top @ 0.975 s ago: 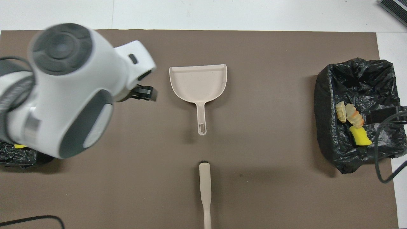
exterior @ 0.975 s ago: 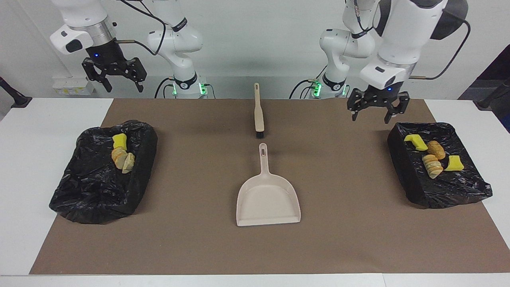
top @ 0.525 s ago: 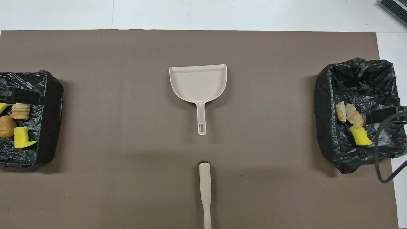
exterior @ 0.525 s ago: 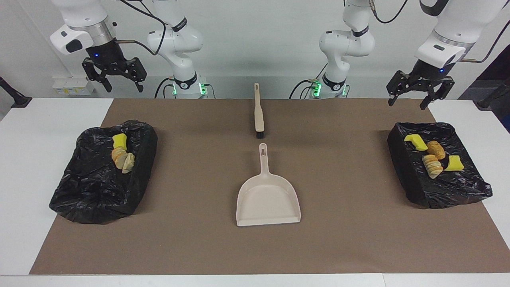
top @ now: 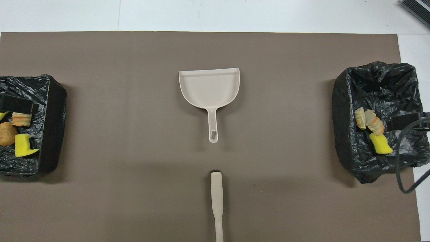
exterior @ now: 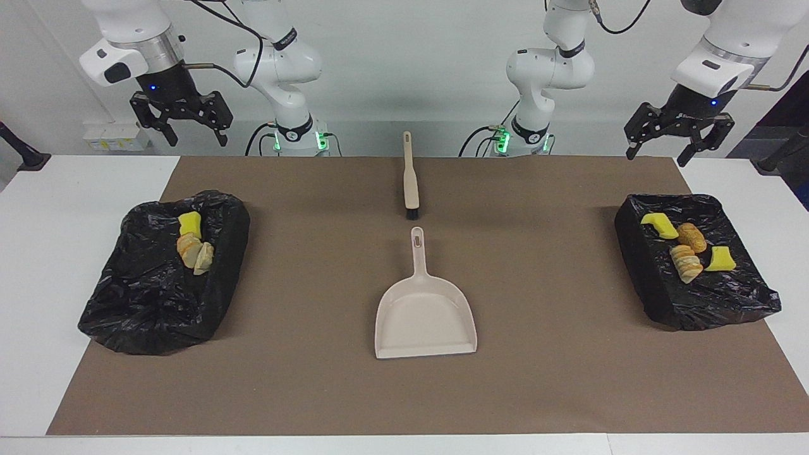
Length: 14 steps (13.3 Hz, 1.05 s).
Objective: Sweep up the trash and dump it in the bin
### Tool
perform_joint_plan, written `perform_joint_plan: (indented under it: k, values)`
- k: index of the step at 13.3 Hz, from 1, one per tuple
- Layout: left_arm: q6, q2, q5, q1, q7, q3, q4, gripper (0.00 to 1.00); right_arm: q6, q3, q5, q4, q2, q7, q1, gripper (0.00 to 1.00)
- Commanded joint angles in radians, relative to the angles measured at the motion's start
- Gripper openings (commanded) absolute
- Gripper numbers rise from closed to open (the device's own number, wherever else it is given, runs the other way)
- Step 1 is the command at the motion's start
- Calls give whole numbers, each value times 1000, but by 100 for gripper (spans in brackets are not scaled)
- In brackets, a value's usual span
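The trash lies in two black-lined bins. Yellow sponge chunks (exterior: 657,224) and bread lumps (exterior: 686,262) sit in the bin (exterior: 695,303) at the left arm's end. A yellow chunk (exterior: 189,222) and bread lumps (exterior: 197,254) sit in the bin (exterior: 145,309) at the right arm's end. The beige dustpan (exterior: 425,316) lies mid-mat with nothing in it, and the brush (exterior: 411,180) lies nearer the robots. My left gripper (exterior: 657,155) hangs open high over its end's bin edge. My right gripper (exterior: 197,140) waits open, raised over its end.
A brown mat (exterior: 316,379) covers most of the white table. In the overhead view the dustpan (top: 210,87) and brush (top: 217,198) lie in line at the middle. A black cable (top: 401,168) hangs over the bin at the right arm's end.
My left arm has swung slightly up and outward, from high over the mat beside its bin to high above the bin's edge. The right arm has not moved.
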State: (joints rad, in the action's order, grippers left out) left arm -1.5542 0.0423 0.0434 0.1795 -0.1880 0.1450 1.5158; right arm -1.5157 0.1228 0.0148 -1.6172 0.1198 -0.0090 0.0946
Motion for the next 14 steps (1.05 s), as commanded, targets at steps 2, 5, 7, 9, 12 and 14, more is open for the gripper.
perform_joint_plan:
  k: [2,5,7,9,12,14]
  values:
    - [33,10,7,-9,-10,-10,-5,100,-12,-3,2,-15,12,-22,-4,100]
    - [33,10,7,-9,-10,-10,-3,100,-12,-3,2,-15,12,-22,-4,100]
    - [31,10,6,-6,-11,-10,-3,100,-12,-3,2,-15,12,-22,-4,100]
    - [33,10,6,-9,-16,-10,-2,100,-12,-3,2,-15,12,-22,-4,100]
    - [33,36,-6,-8,-18,-10,37,100,-12,-3,2,-15,12,-22,-4,100]
    - [33,38,-10,-6,-14,-10,38,100,-12,-3,2,-15,12,-22,-4,100]
